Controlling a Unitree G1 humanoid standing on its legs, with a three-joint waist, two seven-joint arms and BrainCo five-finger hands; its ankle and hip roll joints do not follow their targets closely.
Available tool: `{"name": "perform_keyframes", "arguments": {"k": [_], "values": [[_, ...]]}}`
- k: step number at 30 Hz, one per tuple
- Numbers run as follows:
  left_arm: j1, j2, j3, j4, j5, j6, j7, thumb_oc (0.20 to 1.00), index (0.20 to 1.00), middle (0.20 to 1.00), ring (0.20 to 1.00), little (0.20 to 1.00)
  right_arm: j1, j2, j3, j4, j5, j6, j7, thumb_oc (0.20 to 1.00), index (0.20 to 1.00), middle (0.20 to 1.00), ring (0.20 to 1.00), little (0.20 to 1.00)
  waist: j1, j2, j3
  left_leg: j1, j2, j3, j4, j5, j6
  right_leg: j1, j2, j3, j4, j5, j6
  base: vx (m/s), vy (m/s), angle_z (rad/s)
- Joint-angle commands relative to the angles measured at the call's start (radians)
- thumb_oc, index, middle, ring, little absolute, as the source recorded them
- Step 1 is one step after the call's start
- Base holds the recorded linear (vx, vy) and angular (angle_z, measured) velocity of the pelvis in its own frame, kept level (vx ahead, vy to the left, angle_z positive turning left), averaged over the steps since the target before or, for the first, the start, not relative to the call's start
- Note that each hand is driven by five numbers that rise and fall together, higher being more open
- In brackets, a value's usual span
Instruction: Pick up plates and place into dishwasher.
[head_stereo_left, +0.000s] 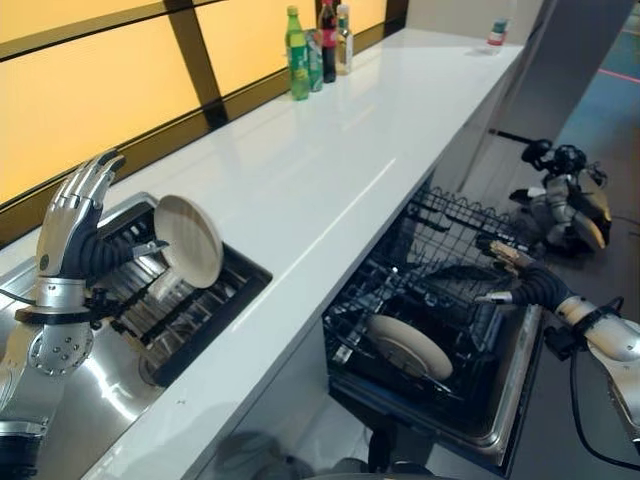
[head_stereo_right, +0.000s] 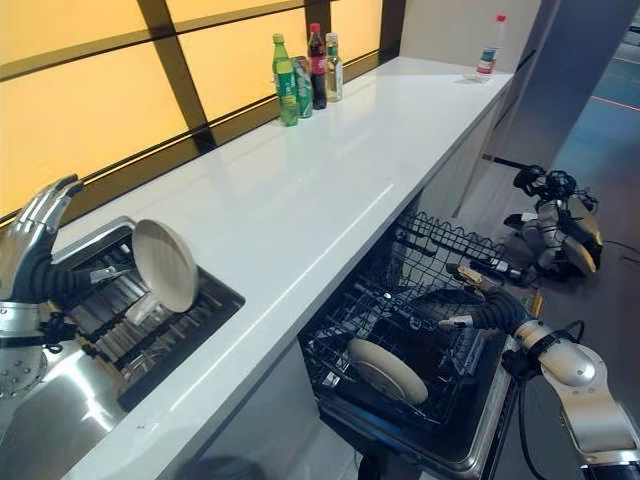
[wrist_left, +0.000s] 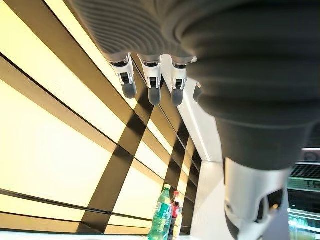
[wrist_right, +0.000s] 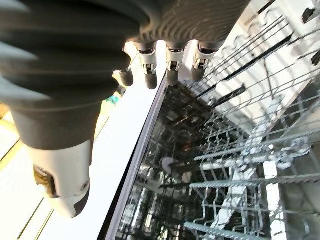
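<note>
Plate (head_stereo_left: 188, 239): cream, on edge in sink rack (head_stereo_left: 150, 300), left of frame, tilted against wires. Second plate (head_stereo_left: 407, 346): lower centre, lying slanted in pulled-out dishwasher rack (head_stereo_left: 440, 290). Left hand (head_stereo_left: 75, 225): far left, raised just beside first plate, fingers (wrist_left: 153, 86) straight and spread, holding nothing. Right hand (head_stereo_left: 515, 270): right of centre, over dishwasher rack, fingers (wrist_right: 172, 62) extended, empty. Surface (head_stereo_left: 330, 170): white, running diagonally to upper right. Bottles (head_stereo_left: 318, 45): top centre, grouped at wall. One more bottle (head_stereo_left: 497, 32): upper right, far end of surface.
</note>
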Motion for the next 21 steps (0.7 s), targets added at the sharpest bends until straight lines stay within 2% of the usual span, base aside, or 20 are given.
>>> {"name": "perform_keyframes", "arguments": {"k": [1,9,16,21], "values": [[0.001,0.028,0.059,0.002,-0.07,-0.032,-0.016,1.0,1.0,1.0,1.0,1.0,-0.041,-0.023,0.012,-0.024,0.02,-0.058,-0.016,1.0,1.0,1.0,1.0,1.0,0.003,-0.016,-0.105,-0.038,0.005,-0.013,-0.08,0.134,-0.042,0.107,-0.045,-0.018,0.115,-0.183,0.067,0.09,0.087,0.03],[0.013,0.061,0.061,-0.002,-0.072,-0.045,-0.084,1.0,1.0,1.0,1.0,1.0,-0.012,-0.007,0.002,-0.049,-0.007,-0.005,-0.002,1.0,1.0,1.0,1.0,1.0,-0.008,-0.002,-0.129,0.009,-0.011,-0.012,-0.1,0.109,-0.028,0.11,-0.067,-0.011,0.12,-0.179,0.092,0.12,0.086,0.12],[0.015,0.099,0.013,0.017,0.014,-0.033,-0.03,1.0,1.0,1.0,1.0,1.0,0.022,-0.025,-0.025,-0.046,0.022,-0.002,0.01,1.0,1.0,1.0,1.0,1.0,-0.026,-0.011,-0.118,0.022,-0.013,0.004,-0.113,0.099,-0.012,0.101,-0.074,0.0,0.104,-0.161,0.109,0.08,0.045,0.01],[-0.014,0.13,-0.046,0.044,0.137,-0.016,0.071,1.0,1.0,1.0,1.0,1.0,0.027,-0.04,-0.021,-0.031,0.034,-0.002,0.011,1.0,1.0,1.0,1.0,1.0,-0.041,-0.012,-0.106,0.019,-0.014,0.014,-0.11,0.093,-0.006,0.088,-0.08,0.01,0.101,-0.152,0.119,0.07,0.039,-0.03]]}}
